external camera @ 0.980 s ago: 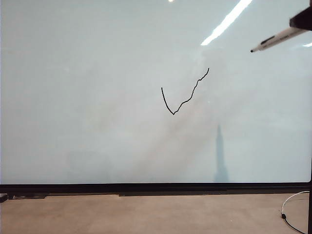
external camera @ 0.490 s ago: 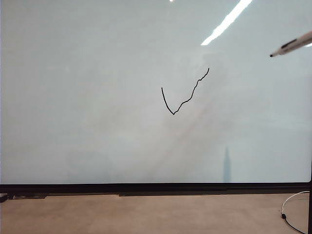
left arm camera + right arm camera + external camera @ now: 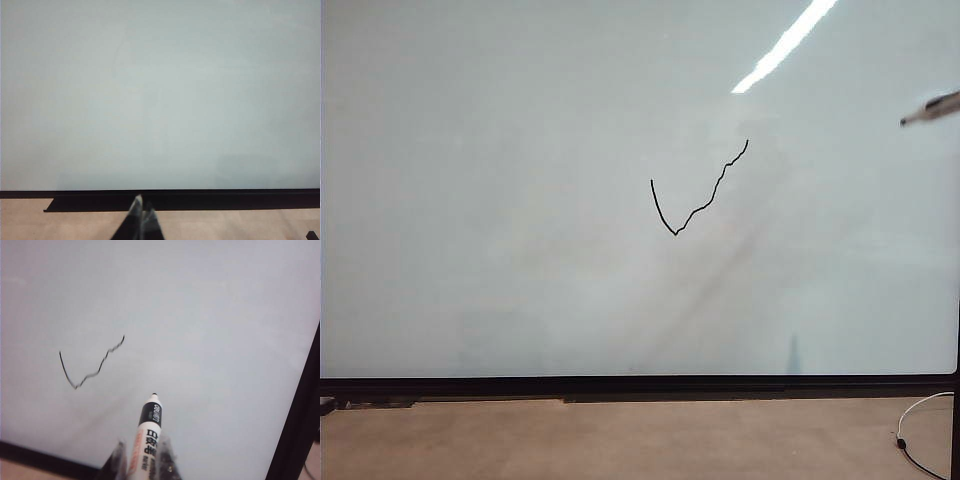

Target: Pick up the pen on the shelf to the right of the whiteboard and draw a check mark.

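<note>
The whiteboard (image 3: 520, 200) fills the exterior view, and a thin black check mark (image 3: 695, 195) is drawn near its middle. At the far right edge only the tip end of the pen (image 3: 930, 106) shows, blurred and off the board. In the right wrist view my right gripper (image 3: 144, 452) is shut on the pen (image 3: 148, 430), a white marker with a black collar, its tip pointing toward the board beside the check mark (image 3: 90, 365). My left gripper (image 3: 142, 207) is shut and holds nothing, low in front of the whiteboard (image 3: 160, 90) near its black bottom frame. The shelf is out of view.
A black frame (image 3: 640, 385) runs along the board's bottom edge above a tan surface (image 3: 620, 440). A white cable with a black end (image 3: 910, 430) lies at the lower right. The board's black right frame (image 3: 300, 415) shows in the right wrist view.
The pen has drawn back to the right in the exterior view, and the black gripper holding it has left the frame. Its shadow on the board has shrunk and shifted right. The check mark is unchanged.
</note>
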`<action>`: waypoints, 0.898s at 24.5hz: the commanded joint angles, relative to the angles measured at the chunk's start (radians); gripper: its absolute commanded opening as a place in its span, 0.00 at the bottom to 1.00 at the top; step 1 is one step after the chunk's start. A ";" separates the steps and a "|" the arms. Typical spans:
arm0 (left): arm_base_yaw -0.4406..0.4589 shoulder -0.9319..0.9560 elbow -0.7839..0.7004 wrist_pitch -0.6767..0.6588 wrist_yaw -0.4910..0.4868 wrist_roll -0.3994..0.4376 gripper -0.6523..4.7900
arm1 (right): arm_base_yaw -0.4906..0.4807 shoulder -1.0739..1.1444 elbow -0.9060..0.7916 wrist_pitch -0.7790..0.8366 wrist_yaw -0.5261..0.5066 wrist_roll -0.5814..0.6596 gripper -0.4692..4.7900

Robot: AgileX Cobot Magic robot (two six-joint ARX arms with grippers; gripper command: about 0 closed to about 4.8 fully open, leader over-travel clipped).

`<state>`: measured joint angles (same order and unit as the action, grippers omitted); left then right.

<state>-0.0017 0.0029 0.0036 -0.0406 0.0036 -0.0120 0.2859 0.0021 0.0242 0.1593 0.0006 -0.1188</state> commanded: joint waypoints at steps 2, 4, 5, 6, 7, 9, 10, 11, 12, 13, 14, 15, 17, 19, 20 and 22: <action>0.000 0.000 0.003 0.011 0.000 0.004 0.11 | 0.000 -0.001 0.000 -0.023 0.004 0.006 0.08; 0.000 0.000 0.003 0.012 0.000 0.004 0.11 | 0.000 -0.001 -0.003 -0.029 0.004 0.006 0.08; 0.000 0.000 0.003 0.012 0.000 0.004 0.11 | -0.001 -0.001 -0.007 -0.029 0.005 0.006 0.08; 0.000 0.000 0.003 0.012 0.000 0.004 0.11 | -0.001 -0.001 -0.013 -0.027 0.005 0.006 0.08; 0.000 0.000 0.003 0.012 0.000 0.004 0.11 | -0.002 -0.001 -0.023 -0.025 0.005 0.006 0.08; 0.000 0.000 0.003 0.012 0.000 0.004 0.11 | -0.003 -0.001 -0.024 -0.043 0.009 0.005 0.08; 0.000 0.000 0.003 0.012 0.000 0.004 0.11 | -0.004 -0.001 -0.024 -0.044 0.009 -0.001 0.08; 0.000 0.000 0.003 0.012 0.000 0.004 0.11 | -0.007 -0.001 -0.024 -0.043 0.011 -0.007 0.08; 0.000 0.000 0.003 0.012 0.000 0.004 0.11 | -0.011 -0.001 -0.024 -0.042 0.024 -0.010 0.08; 0.000 0.000 0.003 0.012 0.000 0.004 0.11 | -0.017 -0.001 -0.024 -0.041 0.024 -0.013 0.08; 0.000 0.000 0.003 0.012 0.000 0.004 0.11 | -0.024 -0.001 -0.024 -0.039 0.024 -0.014 0.08; 0.000 0.000 0.003 0.012 0.000 0.004 0.11 | -0.035 -0.001 -0.024 -0.036 0.024 -0.014 0.08; 0.000 0.000 0.003 0.012 0.000 0.004 0.11 | -0.057 -0.001 -0.024 -0.031 0.024 -0.014 0.08; 0.000 0.000 0.003 0.012 0.000 0.004 0.11 | -0.098 -0.001 -0.024 -0.021 0.022 -0.016 0.08; 0.000 0.000 0.003 0.012 0.000 0.004 0.11 | -0.114 -0.001 -0.024 -0.019 0.019 -0.016 0.08; 0.000 0.000 0.003 0.012 0.000 0.004 0.11 | -0.139 -0.001 -0.024 -0.019 0.018 -0.016 0.08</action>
<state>-0.0017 0.0029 0.0036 -0.0414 0.0032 -0.0120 0.1604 0.0006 -0.0044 0.1162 0.0227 -0.1314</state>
